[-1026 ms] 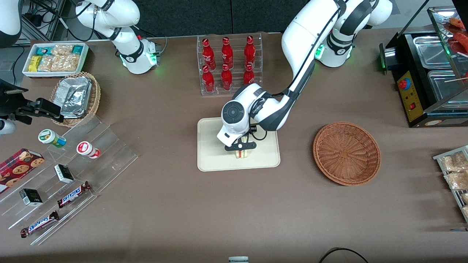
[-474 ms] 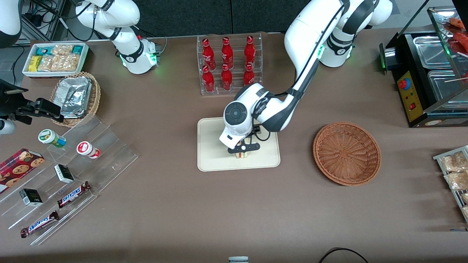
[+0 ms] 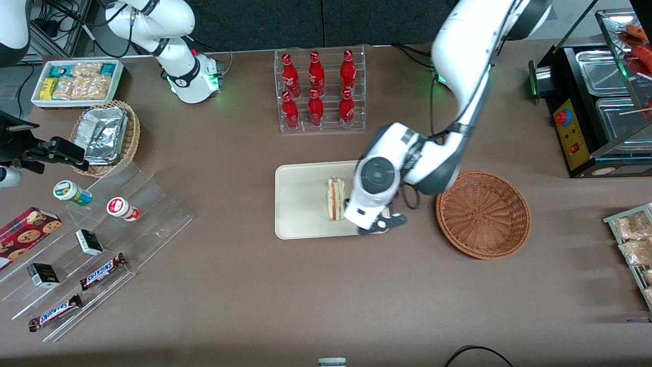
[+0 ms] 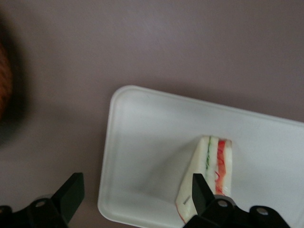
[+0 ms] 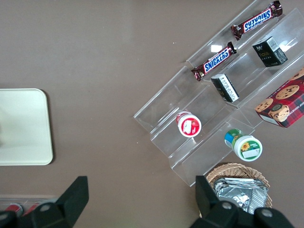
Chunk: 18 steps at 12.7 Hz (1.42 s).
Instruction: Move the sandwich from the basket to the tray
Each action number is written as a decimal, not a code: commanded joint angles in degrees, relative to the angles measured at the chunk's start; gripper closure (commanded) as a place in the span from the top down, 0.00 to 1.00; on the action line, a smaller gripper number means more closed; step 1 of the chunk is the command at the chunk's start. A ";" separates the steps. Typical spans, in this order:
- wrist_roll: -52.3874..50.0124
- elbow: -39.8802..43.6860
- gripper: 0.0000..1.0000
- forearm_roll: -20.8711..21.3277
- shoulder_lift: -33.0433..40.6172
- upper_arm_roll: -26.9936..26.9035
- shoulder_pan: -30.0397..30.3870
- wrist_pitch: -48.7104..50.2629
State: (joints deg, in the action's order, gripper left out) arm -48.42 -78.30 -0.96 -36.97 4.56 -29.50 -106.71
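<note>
The sandwich (image 3: 334,199) stands upright on the cream tray (image 3: 300,204), its red and green filling showing at the cut edge. My left gripper (image 3: 379,224) hangs over the tray's edge nearest the basket (image 3: 483,214), beside the sandwich and apart from it. The reddish-brown wicker basket holds nothing. In the left wrist view the gripper (image 4: 135,194) is open and empty, with one black finger (image 4: 199,192) in front of the sandwich (image 4: 213,166) and the tray's rim (image 4: 114,142) between the fingers.
A clear rack of red bottles (image 3: 317,89) stands farther from the camera than the tray. A tan basket of foil packets (image 3: 107,135), a white snack tub (image 3: 76,81) and an acrylic snack shelf (image 3: 102,239) lie toward the parked arm's end. A food warmer (image 3: 601,102) stands toward the working arm's end.
The gripper has let go of the sandwich, opened, and moved off it toward the basket. The sandwich stays standing on the tray and now shows in full.
</note>
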 commanded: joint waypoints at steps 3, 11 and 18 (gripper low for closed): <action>9.27 -6.50 1.00 -2.90 6.98 0.62 8.91 1.67; 30.90 -19.85 1.00 -4.66 24.02 0.89 22.09 6.16; 48.85 -20.57 1.00 2.09 38.10 0.89 27.74 19.24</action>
State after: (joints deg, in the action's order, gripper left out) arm -0.47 -96.83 -1.69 -2.87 4.61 -2.01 -89.01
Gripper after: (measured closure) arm 0.000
